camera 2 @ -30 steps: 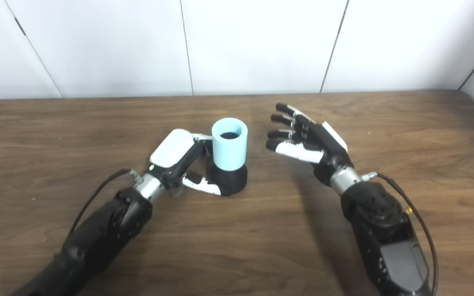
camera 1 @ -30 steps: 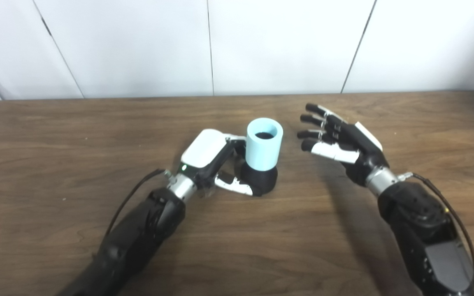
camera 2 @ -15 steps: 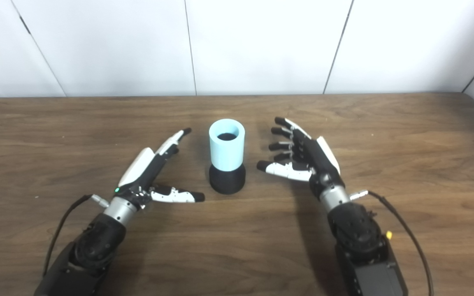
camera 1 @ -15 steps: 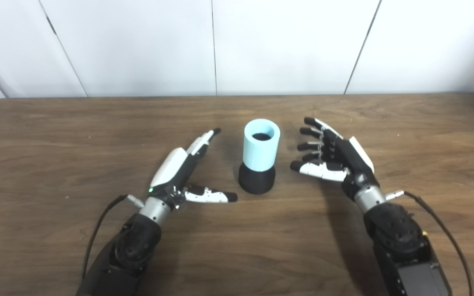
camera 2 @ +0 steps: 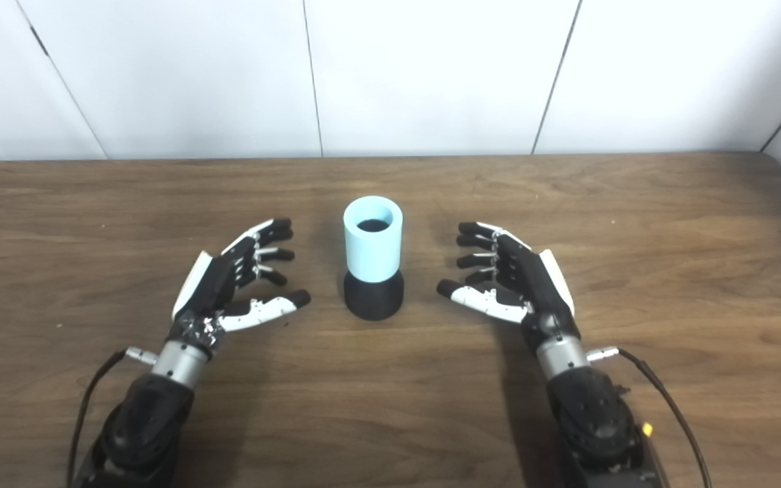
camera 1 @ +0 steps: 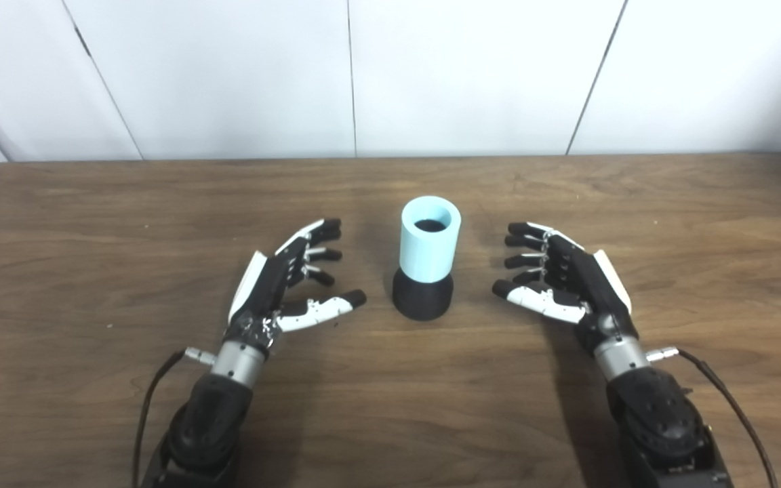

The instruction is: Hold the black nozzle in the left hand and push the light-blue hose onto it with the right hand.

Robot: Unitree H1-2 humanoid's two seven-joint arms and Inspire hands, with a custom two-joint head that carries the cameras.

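The light-blue hose (camera 1: 429, 238), a short upright tube, sits on top of the black nozzle (camera 1: 422, 298), which stands on the wooden table (camera 1: 92, 224). The nozzle's dark top shows inside the tube's mouth. My left hand (camera 1: 283, 281) rests open to the left of the nozzle, palm toward it, thumb tip a short gap from the base. Open as well, my right hand (camera 1: 560, 285) is to the right of the pair, fingers spread, touching nothing.
A white panelled wall (camera 1: 390, 74) runs along the table's far edge. Thin cables trail from both wrists near the bottom of the views.
My left hand has let go of the black nozzle and drawn back toward me, opening. The right hand has also pulled back and lower. The hose and nozzle stay standing.
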